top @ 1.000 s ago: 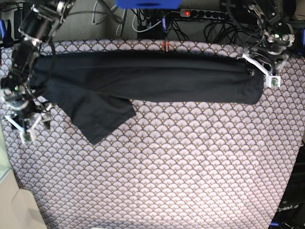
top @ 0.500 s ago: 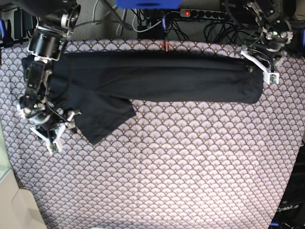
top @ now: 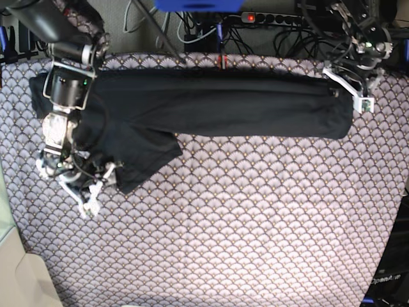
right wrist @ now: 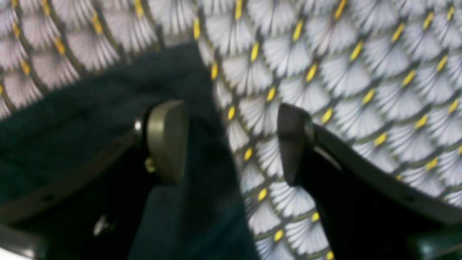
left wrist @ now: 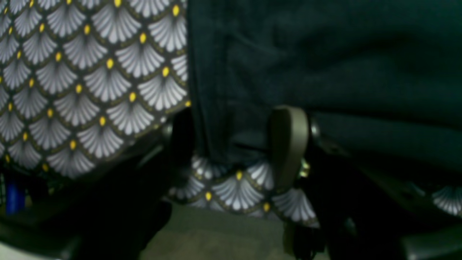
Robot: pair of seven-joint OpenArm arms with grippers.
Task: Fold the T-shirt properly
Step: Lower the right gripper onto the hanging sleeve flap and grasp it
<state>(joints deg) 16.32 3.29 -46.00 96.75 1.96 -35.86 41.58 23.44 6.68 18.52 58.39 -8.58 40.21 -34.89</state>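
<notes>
Black cotton covers the lower left of your right wrist view: the right pincer [right wrist: 231, 141] stands spread wide, 1 pad over the T-shirt [top: 211, 105] sleeve and the other over the scalloped tablecloth [top: 243, 224], straddling the sleeve's edge on the tabletop. Farther back, you see the shirt lying as 1 long folded band across the far side, its sleeve angled toward you. At the band's other end, your left pincer [left wrist: 238, 144] is parted around the cloth edge, not pinching it.

T-shirt [top: 211, 105]: matt soft black cloth. Tablecloth [top: 255, 217]: smooth printed fabric, scallop patt.
</notes>
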